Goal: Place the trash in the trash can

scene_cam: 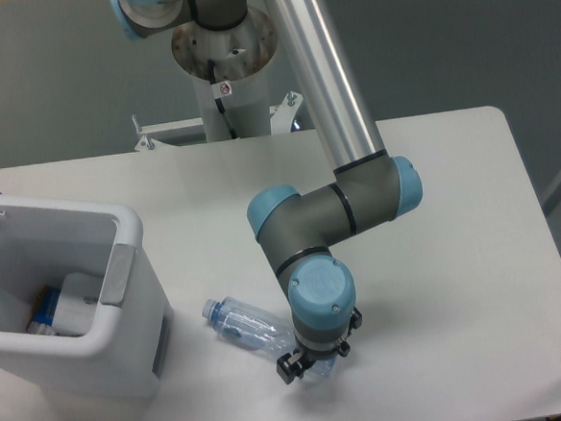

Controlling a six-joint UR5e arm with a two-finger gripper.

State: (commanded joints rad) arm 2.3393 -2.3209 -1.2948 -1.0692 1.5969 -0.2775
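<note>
1. White tabletop (pixel 454 208): it carries every item in the work area. The UR5e arm (pixel 334 216) reaches over it from the pedestal at the rear.
2. White plastic trash can (pixel 133 307): it stands at the left edge of the table, opening upward, with a grey panel (pixel 116 272) at its near right corner. Its rim is well apart from the bottle.
3. Clear water bottle (pixel 245 324): it lies on its side on the table, right of the trash can, cap pointing left toward the can. Its base end is hidden under the wrist.
4. White paper carton (pixel 75 302): it lies at the bottom of the trash can, beside a blue item that cannot be identified. This part of the task is judged complete.
5. Gripper (pixel 306 363): it sits low over the base end of the bottle, fingers straddling it. Whether the fingers have clamped the bottle or merely stand around it cannot be determined from this view.
6. Step in hand (judgement): grasping the bottle, the remaining piece of trash.
7. Next move (judgement): close the fingers in a firm clamp, lift the bottle above rim height, carry it left over the opening, then release. A grip near one end may let the bottle swing.
</note>
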